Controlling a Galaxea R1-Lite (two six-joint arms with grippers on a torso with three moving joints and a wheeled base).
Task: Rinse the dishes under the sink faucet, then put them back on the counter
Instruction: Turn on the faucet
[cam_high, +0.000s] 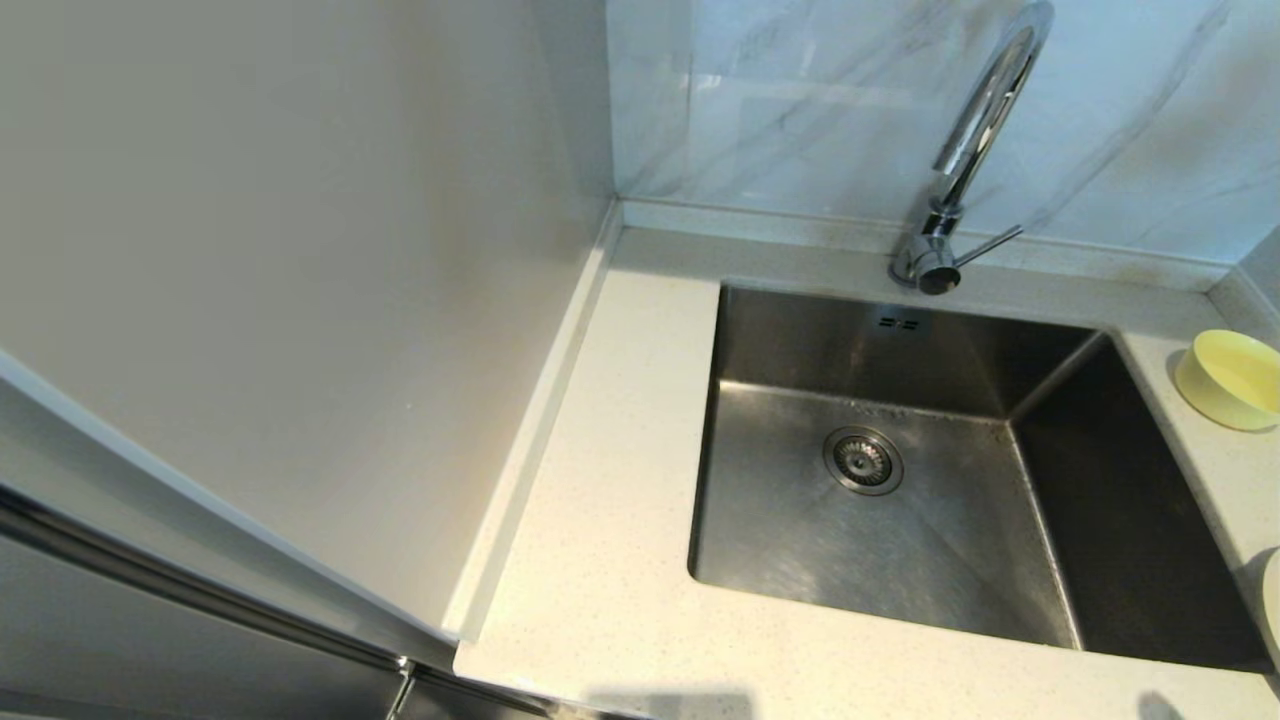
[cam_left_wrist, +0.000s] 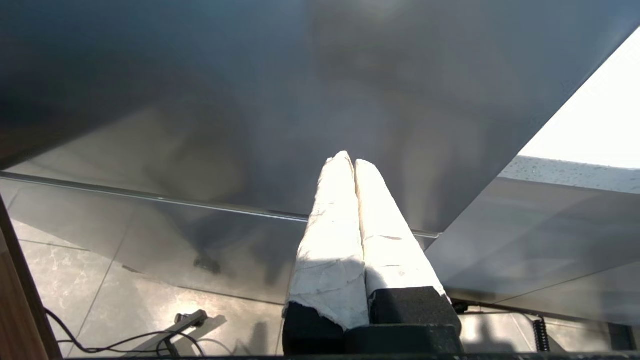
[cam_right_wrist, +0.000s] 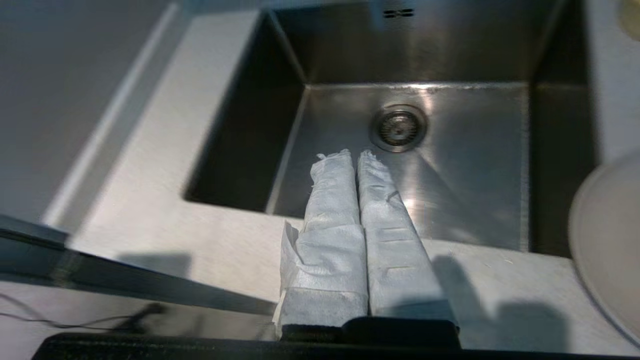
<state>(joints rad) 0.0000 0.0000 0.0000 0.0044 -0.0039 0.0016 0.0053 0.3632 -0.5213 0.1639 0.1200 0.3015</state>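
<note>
Soft daylight — right wrist view blurred

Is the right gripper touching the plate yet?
Apart. The right wrist view shows the right gripper, shut and empty, over the sink's front edge, with bare counter between it and the plate.

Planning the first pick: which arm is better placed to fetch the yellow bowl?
Right. The yellow bowl sits on the counter right of the sink; the right gripper hangs over that counter's front edge, the left gripper off to the left of the sink.

White plate (cam_right_wrist: 607, 245) and yellow bowl (cam_high: 1232, 378) both cut off by frame edges
</note>
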